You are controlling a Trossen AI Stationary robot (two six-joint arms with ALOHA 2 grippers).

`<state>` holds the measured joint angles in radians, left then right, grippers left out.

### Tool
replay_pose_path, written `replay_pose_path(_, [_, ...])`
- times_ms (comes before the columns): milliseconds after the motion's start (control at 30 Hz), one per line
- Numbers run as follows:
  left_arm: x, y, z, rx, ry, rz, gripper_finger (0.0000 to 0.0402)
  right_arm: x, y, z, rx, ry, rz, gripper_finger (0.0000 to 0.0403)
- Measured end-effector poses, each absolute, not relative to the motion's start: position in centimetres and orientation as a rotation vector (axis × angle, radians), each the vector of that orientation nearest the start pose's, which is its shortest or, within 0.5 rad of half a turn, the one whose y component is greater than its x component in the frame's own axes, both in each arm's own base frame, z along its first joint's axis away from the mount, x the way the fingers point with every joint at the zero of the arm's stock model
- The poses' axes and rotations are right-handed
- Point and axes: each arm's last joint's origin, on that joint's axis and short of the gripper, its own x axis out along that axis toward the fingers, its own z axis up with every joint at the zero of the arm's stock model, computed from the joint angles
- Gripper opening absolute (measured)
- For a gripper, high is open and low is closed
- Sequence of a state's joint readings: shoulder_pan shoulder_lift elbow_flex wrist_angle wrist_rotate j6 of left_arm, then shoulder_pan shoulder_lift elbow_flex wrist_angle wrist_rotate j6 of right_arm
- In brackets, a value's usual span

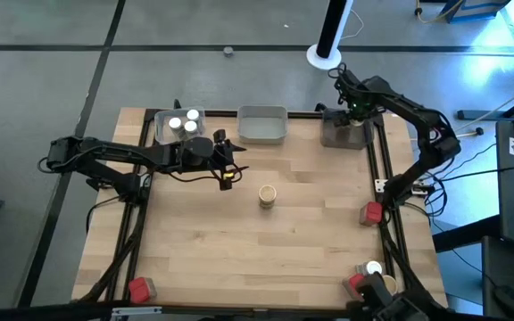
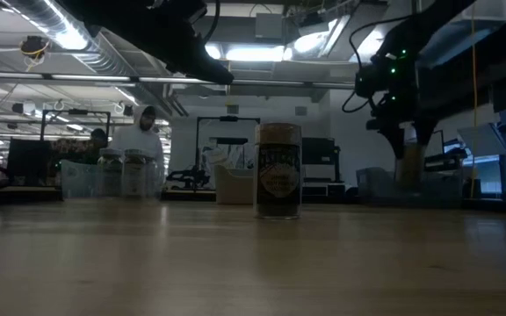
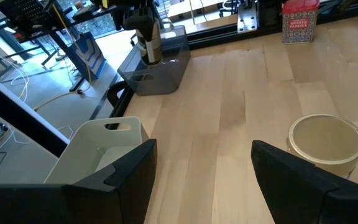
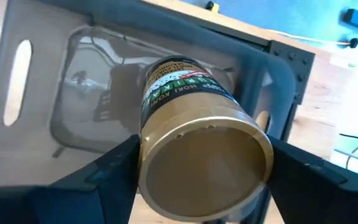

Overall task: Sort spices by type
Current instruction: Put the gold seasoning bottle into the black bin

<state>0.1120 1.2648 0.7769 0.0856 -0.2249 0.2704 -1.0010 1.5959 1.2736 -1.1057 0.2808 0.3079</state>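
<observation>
A tan-brown jar [image 1: 268, 195] stands upright on its base mid-table, also in the low view [image 2: 278, 169]. My left gripper [image 1: 228, 171] hovers open to its left and touches nothing; its wrist view shows that jar's lid [image 3: 325, 143] beyond the fingers. My right gripper [image 1: 355, 111] is over the dark tray [image 1: 344, 132] at the far right, shut on a second tan-brown jar [image 4: 197, 143]. Three white-capped jars [image 1: 183, 124] stand in the clear far-left tray [image 1: 163, 129]. Red packets [image 1: 370, 213] [image 1: 138, 288] [image 1: 357, 283] and a white-capped jar [image 1: 373, 267] sit at the table's edges. My right gripper pinches the tan-brown jar between its two fingers [image 4: 104, 174], at the gold cap end [image 4: 166, 155]. It comes from above, pointing down. The jar hangs upright below the fingers inside the dark tray [image 2: 411, 162]; whether its base touches the tray floor I cannot tell.
A pale tray [image 1: 262, 123] sits at the far edge between the clear and dark trays. A black frame rail [image 1: 386, 178] runs along the table's right side. Bare wood lies in front of the standing jar. People show in the room behind [image 2: 143, 132].
</observation>
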Motion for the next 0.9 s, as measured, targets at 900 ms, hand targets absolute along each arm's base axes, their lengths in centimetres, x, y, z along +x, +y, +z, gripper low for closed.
replay_pose_path(900, [27.1, 3.7, 25.6, 0.289, 0.447, 0.275, 0.0244, 15.7, -26.1, 22.8, 0.751, 1.349, -1.286, 0.0345])
